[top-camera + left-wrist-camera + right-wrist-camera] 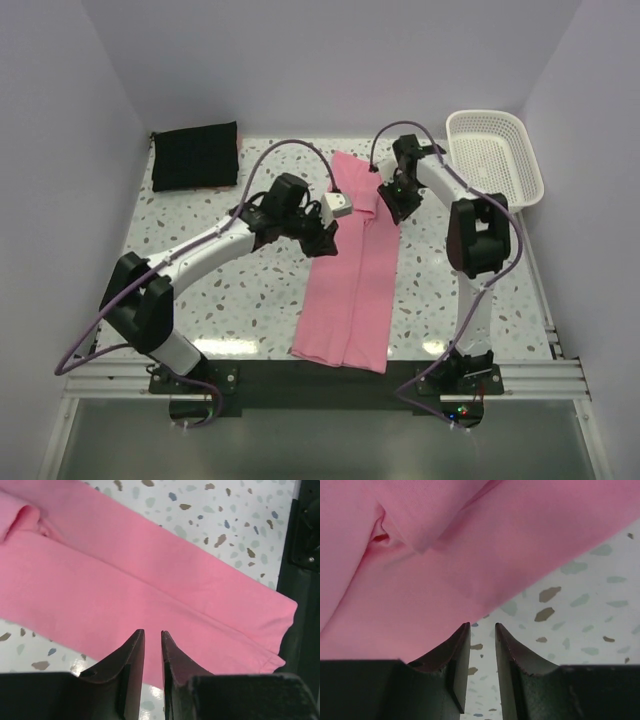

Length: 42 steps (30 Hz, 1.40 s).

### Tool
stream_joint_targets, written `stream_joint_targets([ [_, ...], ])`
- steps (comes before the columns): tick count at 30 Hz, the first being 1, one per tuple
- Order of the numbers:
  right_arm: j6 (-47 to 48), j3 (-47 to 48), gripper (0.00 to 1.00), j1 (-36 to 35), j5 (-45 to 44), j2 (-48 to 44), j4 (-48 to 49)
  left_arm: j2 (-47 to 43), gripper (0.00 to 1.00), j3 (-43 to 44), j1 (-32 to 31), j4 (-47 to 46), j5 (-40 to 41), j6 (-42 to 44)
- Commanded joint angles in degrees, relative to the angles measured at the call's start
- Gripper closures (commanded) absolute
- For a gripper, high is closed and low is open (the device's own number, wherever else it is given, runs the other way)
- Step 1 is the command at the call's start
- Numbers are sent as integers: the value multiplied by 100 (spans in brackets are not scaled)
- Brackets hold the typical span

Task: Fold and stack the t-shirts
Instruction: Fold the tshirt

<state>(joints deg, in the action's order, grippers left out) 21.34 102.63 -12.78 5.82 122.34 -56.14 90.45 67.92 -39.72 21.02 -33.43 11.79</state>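
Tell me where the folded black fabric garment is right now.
In the top view, the folded black fabric garment lies at the far-left corner of the speckled table, well left of the pink soft-fabric t-shirt.

Bright, even light falls from above. In the top view the counter (240, 300) carries only soft, faint shadows, and the pale walls (60, 150) take a slight violet cast. The left wrist view is sharp, with a small white glint on the glossy counter beside the left hand (152, 642), which reads as a dark mass with little detail. In the right wrist view the pink t-shirt (445, 575) lies close and looks slightly soft.
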Motion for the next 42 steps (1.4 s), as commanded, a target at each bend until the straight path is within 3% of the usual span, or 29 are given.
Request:
stream_joint_targets([
  [1,-60,284,70,-207,191,262,155,-28,76,-244,472,-9,-313,-326],
  [8,406,616,71,-620,-398,1045,639,235,76,-315,1607,113,-357,-634],
  [14,82,1407,71,-823,-573,1791,868,420,77,-130,2373,403,-147,-442],
  [19,-52,2086,71,-788,-907,2127,683,832,77,422,2399,421,398,-63],
  [26,274,875,72,-516,-960,1249,850,2097,78,1923,2259,-88,91,-397],
  [34,169,767,73,-436,-1022,1055,710,3908,78,3928,1811,-361,91,-572],
  [42,-7,680,73,-428,-925,1143,745,4744,77,4317,1582,-388,267,-678],
])
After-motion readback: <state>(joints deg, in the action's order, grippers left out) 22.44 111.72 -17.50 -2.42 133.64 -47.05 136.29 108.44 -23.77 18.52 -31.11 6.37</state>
